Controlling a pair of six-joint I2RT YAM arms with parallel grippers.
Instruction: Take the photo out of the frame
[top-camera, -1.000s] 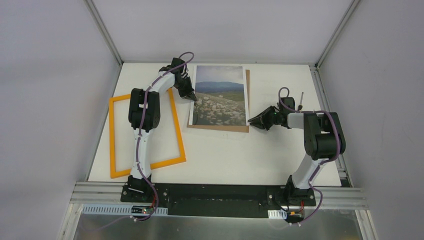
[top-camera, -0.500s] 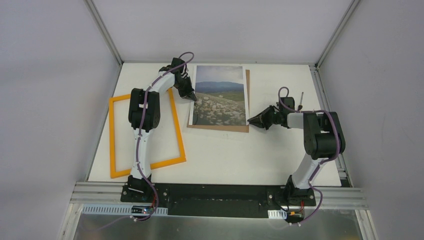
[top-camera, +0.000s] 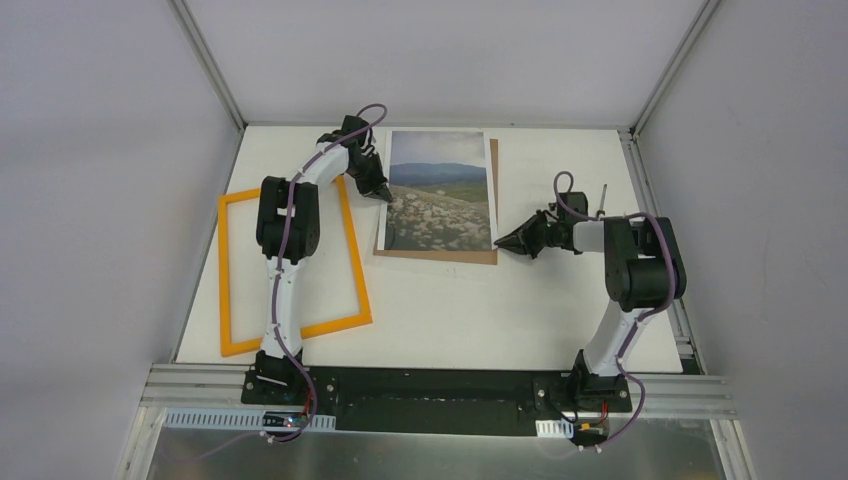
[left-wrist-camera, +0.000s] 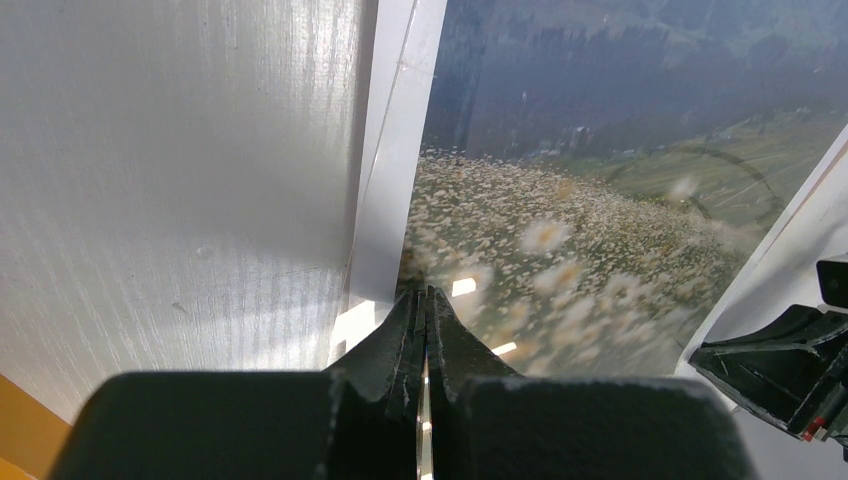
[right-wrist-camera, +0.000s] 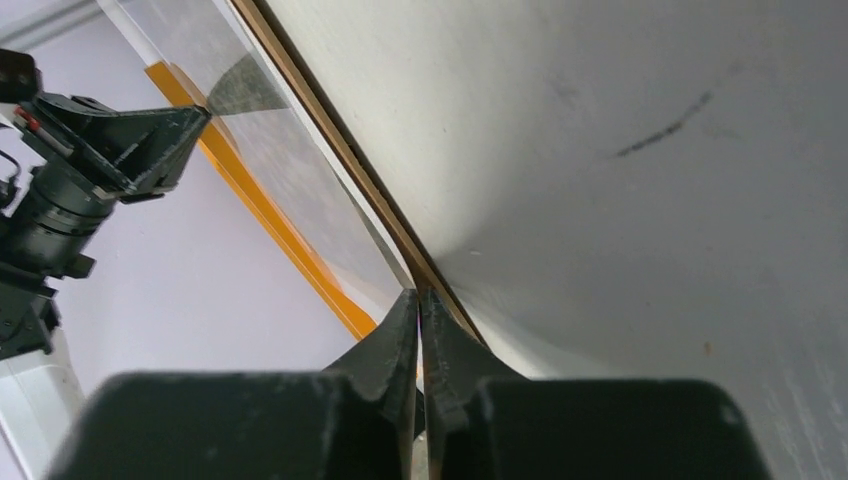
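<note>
On the white table (top-camera: 450, 310), the orange frame (top-camera: 224, 280) lies flat at left, with the left arm (top-camera: 290, 220) crossing above it. Beside it, out of the frame, the white-bordered photo (top-camera: 440, 190) of hills and meadow lies face up on a brown backing board (top-camera: 440, 257). The left gripper (top-camera: 385, 195), jaws closed and empty, touches the photo's left border. The right gripper (top-camera: 501, 246), fingers together, meets the board's right edge.

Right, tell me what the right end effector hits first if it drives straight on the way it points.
The backing board: the right end effector points left at its right edge, near the front corner, under the photo. The wrist view puts the tips at that edge; contact is unclear.
</note>
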